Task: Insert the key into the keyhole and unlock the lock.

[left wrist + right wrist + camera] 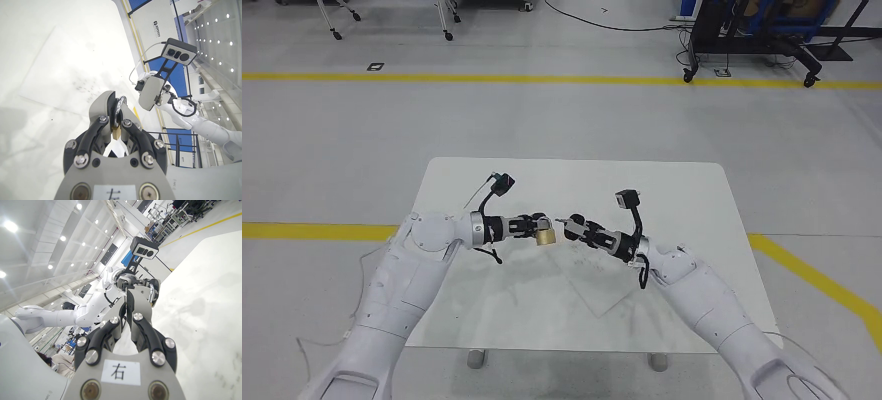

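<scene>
Left gripper (118,103) clamped on lock (115,132), above table (682,190) middle. Right gripper (128,298) pinched shut on key (124,306), seen as edge-on sliver. Lock sat just beyond right fingertips; grippers nose to nose, axis along table's front edge. Keyhole hidden.

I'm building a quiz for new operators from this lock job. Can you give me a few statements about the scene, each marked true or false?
1. The padlock lies flat on the table. False: the left gripper holds it up off the table.
2. The left gripper is shut on the padlock. True.
3. The right gripper is wide open. False: its fingers are pressed together.
4. The two grippers meet close together above the table. True.
</scene>
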Robot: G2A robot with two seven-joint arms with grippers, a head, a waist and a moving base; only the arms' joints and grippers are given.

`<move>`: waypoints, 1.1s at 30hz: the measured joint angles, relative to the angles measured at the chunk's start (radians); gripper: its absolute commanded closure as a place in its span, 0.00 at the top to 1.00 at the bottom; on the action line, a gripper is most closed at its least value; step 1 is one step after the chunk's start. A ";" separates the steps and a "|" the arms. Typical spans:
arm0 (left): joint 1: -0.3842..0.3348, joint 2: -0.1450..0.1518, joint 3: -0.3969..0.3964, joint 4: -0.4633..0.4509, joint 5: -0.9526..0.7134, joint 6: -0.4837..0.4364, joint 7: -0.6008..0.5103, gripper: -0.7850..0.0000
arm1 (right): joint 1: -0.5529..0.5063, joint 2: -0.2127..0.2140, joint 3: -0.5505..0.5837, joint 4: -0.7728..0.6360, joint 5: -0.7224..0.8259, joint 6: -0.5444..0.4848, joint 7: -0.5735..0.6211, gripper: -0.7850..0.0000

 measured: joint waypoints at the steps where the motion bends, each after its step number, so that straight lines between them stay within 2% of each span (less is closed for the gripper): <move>1: 0.004 -0.001 0.000 0.000 -0.009 0.019 0.015 0.00 | -0.003 0.000 0.000 -0.006 -0.003 0.010 -0.005 0.00; 4: 0.001 -0.009 0.005 0.025 -0.091 0.122 0.033 0.00 | -0.025 0.000 0.005 -0.052 0.013 0.044 -0.024 0.00; 8: -0.024 -0.030 0.018 0.106 -0.281 0.261 0.011 0.00 | -0.058 0.005 0.022 -0.091 0.098 0.104 -0.010 0.00; 11: -0.049 -0.045 0.033 0.171 -0.393 0.305 -0.013 0.00 | -0.070 0.011 0.043 -0.097 0.117 0.162 -0.007 0.00; 16: -0.077 -0.055 0.024 0.252 -0.489 0.301 -0.011 0.00 | -0.092 0.017 0.061 -0.146 0.122 0.182 0.012 0.00; 26: -0.064 -0.054 0.019 0.230 -0.500 0.295 -0.009 0.00 | -0.091 0.017 0.061 -0.145 0.122 0.183 0.011 0.00; 28: -0.049 -0.052 0.008 0.218 -0.523 0.303 -0.002 0.00 | -0.084 0.016 0.067 -0.146 0.092 0.200 -0.018 0.00; 31: -0.028 -0.049 -0.009 0.206 -0.549 0.334 0.026 0.00 | -0.078 0.006 0.054 -0.168 -0.002 0.261 -0.124 0.00; 33: -0.017 -0.048 -0.013 0.194 -0.563 0.360 0.047 0.00 | -0.090 -0.002 0.042 -0.188 -0.002 0.288 -0.179 0.00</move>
